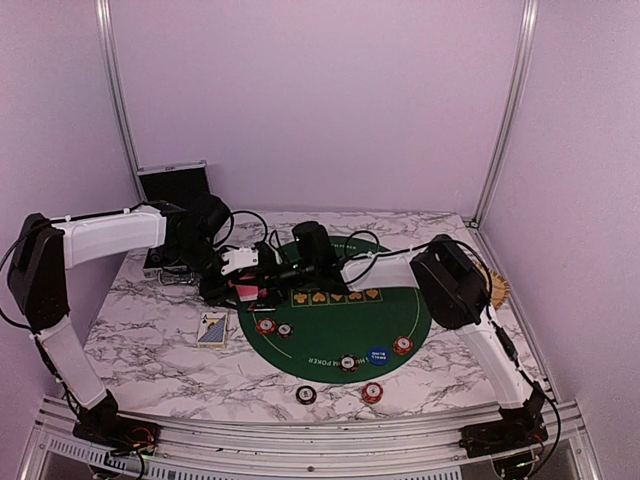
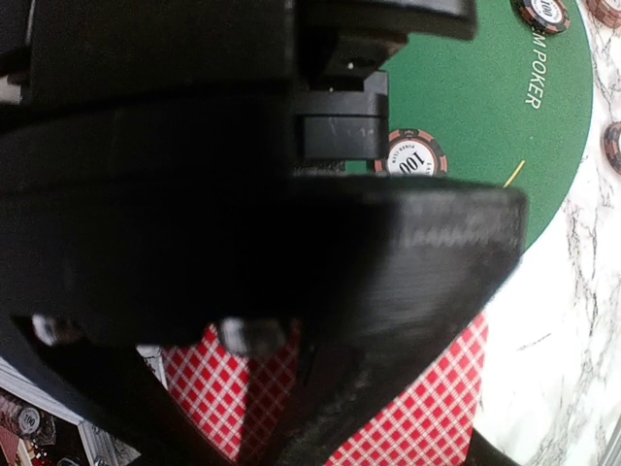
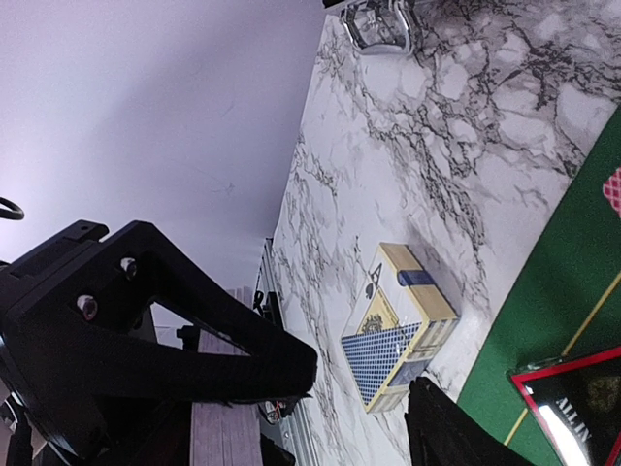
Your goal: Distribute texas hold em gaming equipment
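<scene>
Left of the chips (image 1: 265, 326) on the green mat (image 1: 330, 335) lies a card box (image 1: 212, 328).

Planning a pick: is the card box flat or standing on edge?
Flat. The card box lies broad face up on the marble table, beside the green mat; the right wrist view agrees.

Marble table (image 1: 150, 350) bears green mat (image 1: 330, 335), card box (image 1: 212, 328), two chips (image 1: 306, 394).
</scene>
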Motion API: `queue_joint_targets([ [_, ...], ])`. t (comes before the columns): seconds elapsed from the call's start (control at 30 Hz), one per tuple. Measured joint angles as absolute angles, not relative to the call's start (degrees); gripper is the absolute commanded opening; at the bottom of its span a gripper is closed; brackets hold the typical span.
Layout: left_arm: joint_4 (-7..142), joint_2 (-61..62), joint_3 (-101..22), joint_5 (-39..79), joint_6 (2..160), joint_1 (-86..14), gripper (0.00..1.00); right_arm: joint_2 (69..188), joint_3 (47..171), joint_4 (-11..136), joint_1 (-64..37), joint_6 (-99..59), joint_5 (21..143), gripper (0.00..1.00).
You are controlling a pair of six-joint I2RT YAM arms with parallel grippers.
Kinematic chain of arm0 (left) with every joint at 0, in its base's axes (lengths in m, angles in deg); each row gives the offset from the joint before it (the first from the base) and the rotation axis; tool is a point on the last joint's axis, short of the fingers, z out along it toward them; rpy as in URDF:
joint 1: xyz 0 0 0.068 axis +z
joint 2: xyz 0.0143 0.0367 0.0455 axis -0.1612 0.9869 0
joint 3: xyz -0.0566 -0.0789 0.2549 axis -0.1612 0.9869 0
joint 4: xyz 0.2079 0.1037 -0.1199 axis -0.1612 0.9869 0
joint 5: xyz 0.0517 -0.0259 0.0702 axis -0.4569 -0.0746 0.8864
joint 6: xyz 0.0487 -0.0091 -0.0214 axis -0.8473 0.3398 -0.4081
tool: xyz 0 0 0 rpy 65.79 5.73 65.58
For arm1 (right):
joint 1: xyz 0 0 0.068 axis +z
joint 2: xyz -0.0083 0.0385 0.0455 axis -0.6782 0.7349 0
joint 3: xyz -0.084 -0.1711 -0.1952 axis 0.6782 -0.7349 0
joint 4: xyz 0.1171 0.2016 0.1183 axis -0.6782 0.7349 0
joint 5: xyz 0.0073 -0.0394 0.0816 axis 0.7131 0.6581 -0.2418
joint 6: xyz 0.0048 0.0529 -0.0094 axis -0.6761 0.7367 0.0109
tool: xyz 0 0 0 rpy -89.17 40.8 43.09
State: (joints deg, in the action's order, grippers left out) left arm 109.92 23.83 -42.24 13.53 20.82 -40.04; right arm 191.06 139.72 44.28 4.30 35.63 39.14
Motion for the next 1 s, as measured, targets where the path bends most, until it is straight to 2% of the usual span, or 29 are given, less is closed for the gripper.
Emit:
queue_joint_targets([
  [0.4,110.4,23.9,-42.2,13.7,20.8,-40.3,0.0,185.6,132.4,43.8,2.9,34.0,39.7,0.55],
  [0.63,110.5,23.9,-42.2,13.9,20.8,-40.3,0.0,184.6,131.3,44.1,2.8,33.5,39.8,0.55],
  [0.8,110.5,23.9,-42.2,13.9,20.8,-40.3,0.0,182.8,129.5,45.7,2.4,32.5,40.0,0.64],
  [1.0,110.5,23.9,-42.2,13.9,20.8,-40.3,0.0,181.7,128.0,46.4,2.3,31.8,40.0,0.61],
])
